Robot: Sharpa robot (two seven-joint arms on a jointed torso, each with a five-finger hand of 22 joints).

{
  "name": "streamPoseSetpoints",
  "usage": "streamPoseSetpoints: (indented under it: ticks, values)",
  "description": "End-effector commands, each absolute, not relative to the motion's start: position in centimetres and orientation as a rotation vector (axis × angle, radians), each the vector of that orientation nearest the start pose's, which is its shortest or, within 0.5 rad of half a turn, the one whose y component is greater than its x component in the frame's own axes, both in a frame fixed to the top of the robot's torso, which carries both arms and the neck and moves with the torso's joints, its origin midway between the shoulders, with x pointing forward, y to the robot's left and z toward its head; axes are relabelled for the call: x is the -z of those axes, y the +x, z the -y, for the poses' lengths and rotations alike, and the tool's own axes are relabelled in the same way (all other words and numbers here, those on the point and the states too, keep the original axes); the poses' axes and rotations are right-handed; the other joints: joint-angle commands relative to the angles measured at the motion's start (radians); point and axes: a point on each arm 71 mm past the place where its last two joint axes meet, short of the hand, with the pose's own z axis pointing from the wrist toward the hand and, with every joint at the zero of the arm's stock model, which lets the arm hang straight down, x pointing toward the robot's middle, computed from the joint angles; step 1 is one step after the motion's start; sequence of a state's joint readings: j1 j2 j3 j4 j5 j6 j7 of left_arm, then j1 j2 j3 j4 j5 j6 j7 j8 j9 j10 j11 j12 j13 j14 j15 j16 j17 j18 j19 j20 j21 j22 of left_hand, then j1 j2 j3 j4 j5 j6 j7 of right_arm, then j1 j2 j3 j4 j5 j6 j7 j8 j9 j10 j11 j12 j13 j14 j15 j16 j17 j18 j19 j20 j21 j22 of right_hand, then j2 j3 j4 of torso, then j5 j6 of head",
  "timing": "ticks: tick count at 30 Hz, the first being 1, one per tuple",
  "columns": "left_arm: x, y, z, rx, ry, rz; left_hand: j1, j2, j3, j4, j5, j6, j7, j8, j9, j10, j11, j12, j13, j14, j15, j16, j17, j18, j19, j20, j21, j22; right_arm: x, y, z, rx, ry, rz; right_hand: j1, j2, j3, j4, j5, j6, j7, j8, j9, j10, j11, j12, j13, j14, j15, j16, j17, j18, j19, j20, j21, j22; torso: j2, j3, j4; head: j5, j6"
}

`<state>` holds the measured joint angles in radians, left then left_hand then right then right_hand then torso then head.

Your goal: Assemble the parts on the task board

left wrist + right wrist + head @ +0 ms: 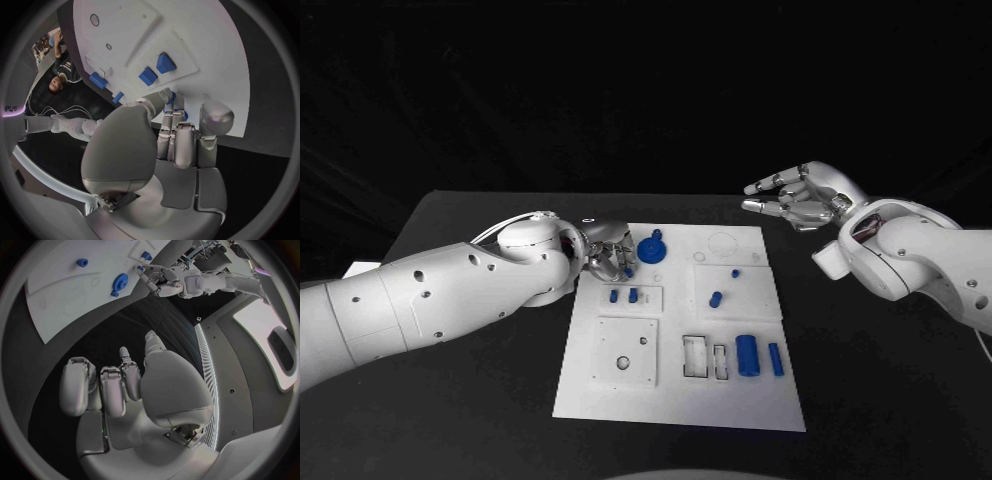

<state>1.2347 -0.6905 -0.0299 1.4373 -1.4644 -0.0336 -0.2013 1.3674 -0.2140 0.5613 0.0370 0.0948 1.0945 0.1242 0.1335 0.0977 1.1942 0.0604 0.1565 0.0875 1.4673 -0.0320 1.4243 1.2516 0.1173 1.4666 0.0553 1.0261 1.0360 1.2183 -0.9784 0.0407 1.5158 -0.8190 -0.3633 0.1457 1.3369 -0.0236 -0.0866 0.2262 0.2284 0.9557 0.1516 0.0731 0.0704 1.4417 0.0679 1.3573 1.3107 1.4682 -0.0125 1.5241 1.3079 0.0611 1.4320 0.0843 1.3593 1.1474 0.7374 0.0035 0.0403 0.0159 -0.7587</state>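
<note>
Blue gear-like part (652,247) sits at the far left corner of the task board (678,400), a toothed round piece with a short knob off one side; from the right wrist view the same part (119,282) lies flat-ish on the white plate with the left hand's fingertips a little away from it. Left hand (606,252) is just beside the gear on its left, fingers at a small blue peg and not touching the gear; in the left wrist view the fingers (170,107) curl over a blue bit at the board edge, but whether they actually pinch it or only rest on it I cannot tell. So the gear lies straight ahead of the left hand's fingers, toward board centre. Right hand (798,196) hangs off the board's far right corner, well apart from the gear, fingers loosely curled and holding nothing (119,390). Left arm is clearly nearer, so my read is the next move belongs to it. Other blue parts: two small blocks (623,295) nearer the robot from the gear, two cylinders (759,355) lying lengthwise at the board's near right. Bench (473,400) is black all round.
</note>
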Motion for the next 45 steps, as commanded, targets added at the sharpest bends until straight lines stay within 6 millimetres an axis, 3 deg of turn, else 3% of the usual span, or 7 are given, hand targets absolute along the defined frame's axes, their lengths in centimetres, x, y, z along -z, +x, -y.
streamPoseSetpoints:
  ticks: [1,21,26,29,32,38,45]
  values:
    - [19.1,50.2,-14.8,0.56,0.28,-1.933,-0.009,-0.009,-0.009,0.0,-0.001,-0.029,0.002,-0.021,-0.01,-0.017,0.003,-0.01,-0.004,0.045,0.007,-0.002,-0.006,-0.006,0.024,0.008,-0.008,-0.004,13.9,49.6,27.2,-1.009,0.405,-1.531,-0.007,0.003,-0.004,0.0,0.002,0.004,0.001,0.0,0.0,-0.003,-0.003,0.002,0.109,0.084,-0.002,-0.004,0.188,0.019,-0.003,0.001,-0.003,0.001,0.0,0.0001,0.0,0.001,0.0]
    - [18.9,50.3,-15.2,0.556,0.257,-1.907,-0.018,-0.025,-0.021,0.002,-0.001,-0.064,0.013,-0.054,-0.027,-0.056,0.015,-0.031,-0.011,0.041,0.016,-0.009,-0.024,-0.004,0.021,0.016,-0.02,-0.012,14.0,49.7,27.4,-0.996,0.41,-1.543,-0.004,0.006,-0.006,-0.005,0.002,0.004,0.001,0.0,0.0,-0.019,-0.003,-0.023,0.091,0.083,-0.002,-0.007,0.183,0.021,-0.005,0.001,-0.007,-0.007,0.0,-0.0003,0.0002,-0.002,0.001]
    - [18.6,50.6,-16.3,0.581,0.196,-1.871,-0.019,-0.022,-0.024,0.006,0.0,-0.081,0.014,-0.066,-0.032,-0.077,0.021,-0.04,-0.015,0.037,0.021,-0.016,-0.039,-0.002,0.019,0.021,-0.032,-0.021,14.4,49.8,27.7,-0.942,0.383,-1.602,0.052,0.037,0.019,-0.037,0.003,0.013,-0.005,0.005,0.002,-0.319,-0.009,-0.544,-0.281,0.071,-0.008,-0.041,0.14,0.035,-0.034,-0.005,-0.056,-0.087,-0.001,-0.0005,-0.0004,-0.005,0.003]
    - [18.2,51.0,-17.8,0.669,0.046,-1.847,-0.011,-0.014,-0.013,0.006,0.002,-0.067,0.02,-0.061,-0.03,-0.087,0.025,-0.043,-0.017,0.02,0.024,-0.048,-0.1,0.006,0.003,0.025,-0.082,-0.065,14.8,49.7,27.8,-0.874,0.295,-1.656,0.112,0.039,0.061,-0.057,-0.008,0.048,-0.001,0.019,0.006,-0.425,-0.01,-0.843,-0.516,0.062,-0.01,-0.073,0.102,0.041,-0.045,-0.01,-0.086,-0.134,-0.001,0.0003,-0.0005,-0.01,0.006]
    - [17.8,51.4,-19.6,0.833,-0.188,-1.814,0.0,-0.004,0.006,0.005,0.002,-0.041,0.029,-0.05,-0.027,-0.078,0.03,-0.034,-0.016,0.005,0.027,-0.079,-0.153,0.018,-0.018,0.029,-0.151,-0.124,15.0,49.5,27.6,-0.789,0.173,-1.705,0.166,0.004,0.113,-0.076,-0.015,0.083,-0.003,0.024,0.008,-0.375,0.007,-1.069,-0.75,0.062,0.005,-0.086,0.088,0.045,-0.041,-0.007,-0.098,-0.147,0.0,0.0014,-0.001,-0.014,0.008]
    - [17.0,51.4,-22.5,1.232,-0.731,-1.653,0.012,0.003,0.023,-0.002,-0.001,-0.032,0.037,-0.048,-0.03,-0.071,0.036,-0.001,-0.014,-0.156,0.034,-0.304,-0.505,0.062,-0.157,0.04,-0.431,-0.352,15.3,48.8,26.8,-0.628,-0.062,-1.74,0.189,-0.039,0.193,-0.096,-0.024,0.125,-0.01,0.023,0.009,-0.306,0.004,-1.211,-0.91,0.064,-0.002,-0.09,0.084,0.043,-0.035,-0.002,-0.1,-0.147,0.001,-0.0019,0.0003,-0.026,0.015]
    - [16.4,50.1,-23.9,1.504,-1.145,-1.441,-0.009,0.027,-0.02,0.006,0.002,-0.015,0.026,-0.033,-0.027,-0.015,0.016,0.071,0.011,-0.173,0.025,-0.317,-0.533,0.066,-0.171,0.036,-0.448,-0.361,15.8,47.5,25.1,-0.484,-0.294,-1.708,0.169,-0.072,0.242,-0.096,-0.046,0.143,-0.013,0.009,0.007,-0.276,0.002,-1.271,-0.992,0.064,-0.001,-0.094,0.079,0.042,-0.031,0.002,-0.101,-0.147,-0.001,-0.0033,0.0003,-0.049,0.014]
